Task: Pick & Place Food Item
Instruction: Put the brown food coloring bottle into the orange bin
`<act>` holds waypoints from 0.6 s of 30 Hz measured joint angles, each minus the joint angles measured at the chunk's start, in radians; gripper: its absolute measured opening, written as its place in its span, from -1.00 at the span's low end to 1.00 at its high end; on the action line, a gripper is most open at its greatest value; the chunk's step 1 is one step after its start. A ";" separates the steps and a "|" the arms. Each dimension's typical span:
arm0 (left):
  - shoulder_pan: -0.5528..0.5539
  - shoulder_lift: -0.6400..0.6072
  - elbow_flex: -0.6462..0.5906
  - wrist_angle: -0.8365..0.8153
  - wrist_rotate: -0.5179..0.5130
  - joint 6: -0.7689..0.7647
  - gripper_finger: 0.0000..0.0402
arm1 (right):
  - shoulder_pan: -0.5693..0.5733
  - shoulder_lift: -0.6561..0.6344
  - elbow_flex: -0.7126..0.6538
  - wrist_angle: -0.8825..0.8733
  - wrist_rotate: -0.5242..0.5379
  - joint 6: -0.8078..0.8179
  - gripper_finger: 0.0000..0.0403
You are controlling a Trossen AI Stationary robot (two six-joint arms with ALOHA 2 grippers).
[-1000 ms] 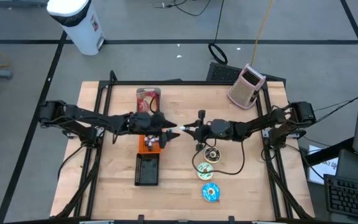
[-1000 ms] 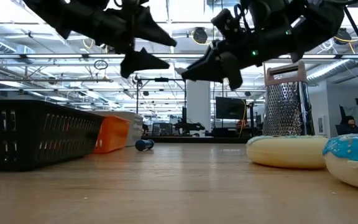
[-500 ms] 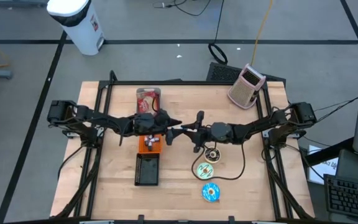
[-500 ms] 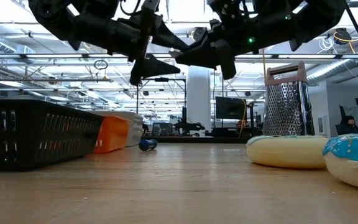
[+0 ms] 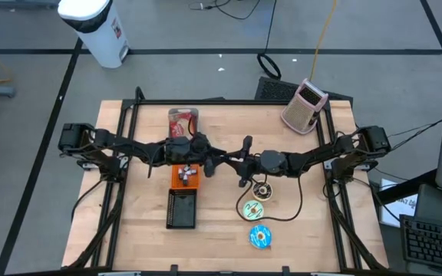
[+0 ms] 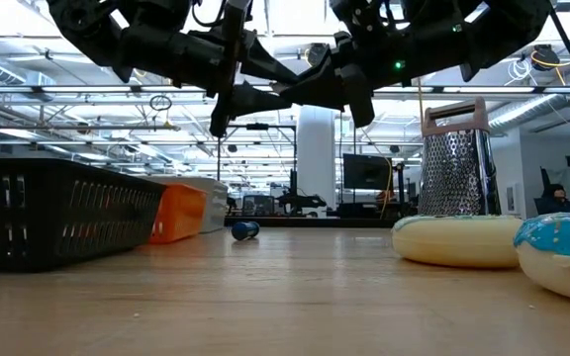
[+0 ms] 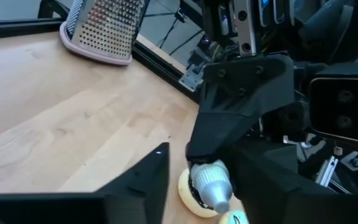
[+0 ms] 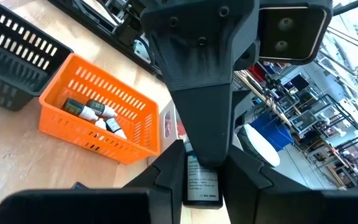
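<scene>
A small bottle with a printed label (image 8: 202, 182) and a pale cap (image 7: 212, 185) hangs over the table's middle, with my right gripper (image 8: 202, 174) shut on it. My right gripper (image 5: 233, 161) reaches in level from the table's right. My left gripper (image 5: 212, 162) meets it from the left. Its fingers (image 7: 157, 168) stand on either side of the bottle's capped end, and a gap shows beside the cap. In the low view both grippers (image 6: 270, 87) are joined high above the wood. My right gripper pinches the bottle's labelled body (image 8: 202, 186) between its two fingers, coming level from the table's right side. The bottle is lifted clear of the table, and its capped end (image 7: 212, 185) sticks out past the fingers. My left gripper stands around that end; whether it touches, I cannot tell.
Below the grippers sit an orange basket of small bottles (image 5: 184, 177) and a black basket (image 5: 182, 208). Three donuts (image 5: 253, 208) lie toward the near right, a grater (image 5: 305, 105) at the far right, a red packet (image 5: 183, 117) at the far side. A small blue thing (image 6: 243, 229) lies on the wood.
My left gripper has moved toward the table's right and met my right gripper, which came a little toward it with the bottle. The left fingers have narrowed around the bottle's end. The small blue thing on the table has rolled a little.
</scene>
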 joint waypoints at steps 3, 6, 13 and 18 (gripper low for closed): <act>0.000 0.000 0.000 -0.001 0.017 0.000 -0.37 | 0.000 0.000 0.000 0.000 0.001 0.000 -0.64; 0.000 0.000 0.000 -0.001 0.022 0.013 -0.55 | 0.000 0.000 0.000 -0.001 0.002 -0.001 -0.62; 0.011 -0.019 0.000 -0.028 0.037 0.087 -0.68 | 0.001 0.000 0.000 -0.006 0.018 0.055 -0.59; 0.038 -0.142 0.000 -0.232 0.027 0.143 -0.61 | 0.008 -0.002 -0.002 -0.011 0.075 0.165 -0.52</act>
